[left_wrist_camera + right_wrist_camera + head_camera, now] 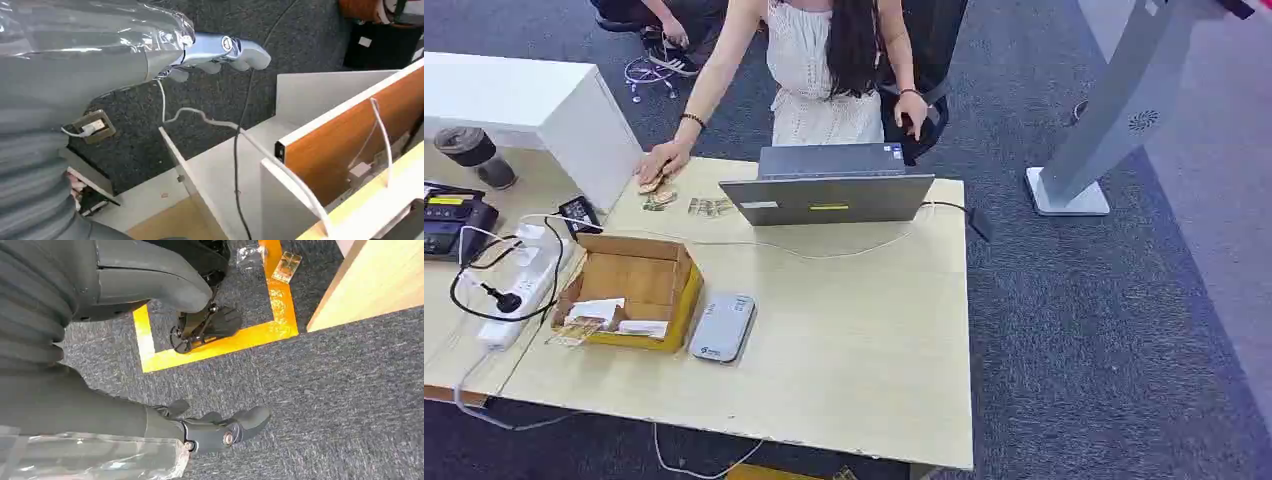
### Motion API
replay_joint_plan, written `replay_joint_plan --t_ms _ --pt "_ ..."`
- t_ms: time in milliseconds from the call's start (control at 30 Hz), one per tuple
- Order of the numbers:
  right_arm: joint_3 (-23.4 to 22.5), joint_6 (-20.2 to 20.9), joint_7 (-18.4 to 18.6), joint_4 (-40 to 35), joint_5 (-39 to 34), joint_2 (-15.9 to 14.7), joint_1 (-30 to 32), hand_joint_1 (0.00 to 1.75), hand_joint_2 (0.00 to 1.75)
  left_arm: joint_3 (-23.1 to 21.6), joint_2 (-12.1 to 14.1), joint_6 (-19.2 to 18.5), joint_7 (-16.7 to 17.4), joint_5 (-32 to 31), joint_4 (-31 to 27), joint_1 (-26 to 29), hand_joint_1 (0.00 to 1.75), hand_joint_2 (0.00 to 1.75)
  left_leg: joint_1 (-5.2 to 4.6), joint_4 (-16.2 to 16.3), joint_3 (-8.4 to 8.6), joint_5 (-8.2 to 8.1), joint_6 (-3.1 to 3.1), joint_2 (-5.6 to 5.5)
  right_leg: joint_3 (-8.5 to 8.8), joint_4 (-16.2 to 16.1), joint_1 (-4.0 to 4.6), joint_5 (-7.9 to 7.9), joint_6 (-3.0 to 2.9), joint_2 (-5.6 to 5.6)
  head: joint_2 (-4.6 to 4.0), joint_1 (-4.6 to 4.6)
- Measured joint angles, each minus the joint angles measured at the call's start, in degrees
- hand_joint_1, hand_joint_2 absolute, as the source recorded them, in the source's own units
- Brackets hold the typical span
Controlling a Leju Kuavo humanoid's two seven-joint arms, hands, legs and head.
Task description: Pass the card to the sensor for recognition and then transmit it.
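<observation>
1. The head view looks steeply down on the counter (844, 330) from above.
2. The left wrist view sits close behind the left hand (220, 52), facing counter edge and carpet.
3. The right wrist view sits close behind the right hand (220, 430), facing carpet.

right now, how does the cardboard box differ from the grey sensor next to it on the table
The cardboard box is brown, open-topped and holds cards and paper; the grey sensor is a closed, smooth, rounded unit. The cardboard box is taller and covers more of the table; the grey sensor is flat and smaller. Both sit side by side near the table's front left, apparently touching or nearly so, and no hand is on either.
</observation>
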Motion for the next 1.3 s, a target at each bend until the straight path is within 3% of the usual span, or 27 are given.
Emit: replay_joint_plan --t_ms 567,733,800,867,967,1033,1133,1300 --pt "0.0 0.0 0.0 0.0 0.0 0.0 0.0 0.0 1.75 0.0 -0.5 0.7 -0.1 -0.2 0.0 0.0 0.0 1.75 0.01 0.0 0.01 0.0 0.0 0.01 0.0 0.0 0.01 0.0 0.0 0.0 0.0 0.0" --pt "0.0 0.0 0.0 0.0 0.0 0.0 0.0 0.0 1.75 0.0 -1.0 -2.3 -0.1 -1.0 -3.1 0.0 0.0 1.75 0.01 0.0 0.02 0.0 0.0 0.0 -0.01 0.0 0.01 0.0 0.0 0.01 0.0 0.0" --pt "0.0 0.1 -0.1 0.0 0.0 0.0 0.0 0.0 1.75 0.0 -2.1 -3.7 -0.1 -1.6 -7.8 -0.6 0.0 1.75 0.01 0.0 0.03 0.01 0.0 -0.01 -0.02 0.0 0.01 0.01 0.0 0.0 0.0 -0.02" --pt "0.1 0.2 -0.1 0.0 -0.4 0.0 -0.2 0.0 1.75 -1.3 -4.9 -3.0 1.4 -1.0 -16.3 -1.0 0.0 1.75 0.01 0.1 0.03 0.02 0.01 -0.01 0.0 0.0 0.01 0.03 0.01 -0.02 0.0 -0.02" --pt "0.4 0.2 0.2 0.0 -0.6 0.0 -0.7 0.0 1.75 -6.8 -10.6 4.3 7.9 2.9 -33.0 -0.3 0.0 1.75 0.04 0.1 0.03 0.03 0.02 -0.05 0.06 0.0 0.02 0.05 -0.01 -0.02 0.0 0.0" --pt "0.6 0.2 0.5 0.0 -0.6 0.0 -0.8 0.0 1.75 -13.3 -12.8 10.8 8.3 4.0 -43.2 1.0 0.0 1.75 0.05 0.1 0.01 0.03 0.04 -0.08 0.05 0.0 0.02 0.08 0.03 -0.06 0.0 0.09" --pt "1.1 0.2 1.4 0.0 0.0 0.1 -1.1 0.0 1.75 -23.2 -13.9 17.3 8.1 1.7 -55.3 2.1 0.0 1.75 0.03 0.1 -0.05 0.07 0.07 -0.34 0.06 0.0 0.02 0.08 0.04 -0.27 0.0 0.07" --pt "2.1 0.2 2.4 0.0 0.3 0.5 -1.5 0.0 1.75 -35.8 -13.9 21.3 7.8 -1.3 -67.5 2.2 0.0 1.75 0.02 0.1 -0.02 0.08 0.07 -0.32 0.08 0.0 0.02 0.1 0.04 -0.23 0.0 0.04"
